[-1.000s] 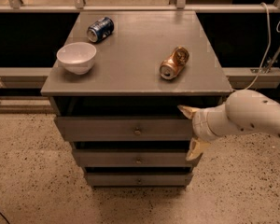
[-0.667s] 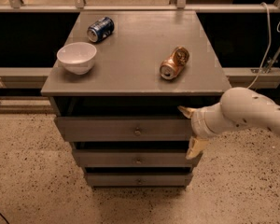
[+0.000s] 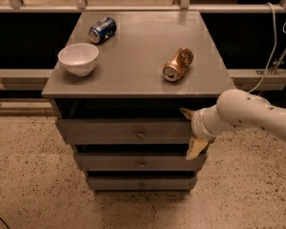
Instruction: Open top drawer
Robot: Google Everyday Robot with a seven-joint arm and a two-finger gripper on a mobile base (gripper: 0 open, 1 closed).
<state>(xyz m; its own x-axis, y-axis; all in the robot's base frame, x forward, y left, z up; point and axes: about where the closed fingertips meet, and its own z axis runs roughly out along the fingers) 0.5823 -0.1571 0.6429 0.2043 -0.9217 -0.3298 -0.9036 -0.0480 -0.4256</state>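
Note:
The top drawer is a wide grey front just under the cabinet top, with a small round metal knob at its centre. It sticks out a little beyond the two lower grey drawers. My gripper is at the drawer's right end, on a white arm reaching in from the right. One tan fingertip shows above the drawer front's top edge, the other below it, so the fingers are spread apart. The gripper is well to the right of the knob.
On the grey cabinet top sit a white bowl at the left, a blue can lying at the back and a copper can lying at the right. Two more drawers are below. Speckled floor surrounds the cabinet.
The arm and gripper have shifted slightly left, toward the drawer's right end. The drawer and the things on top have not moved.

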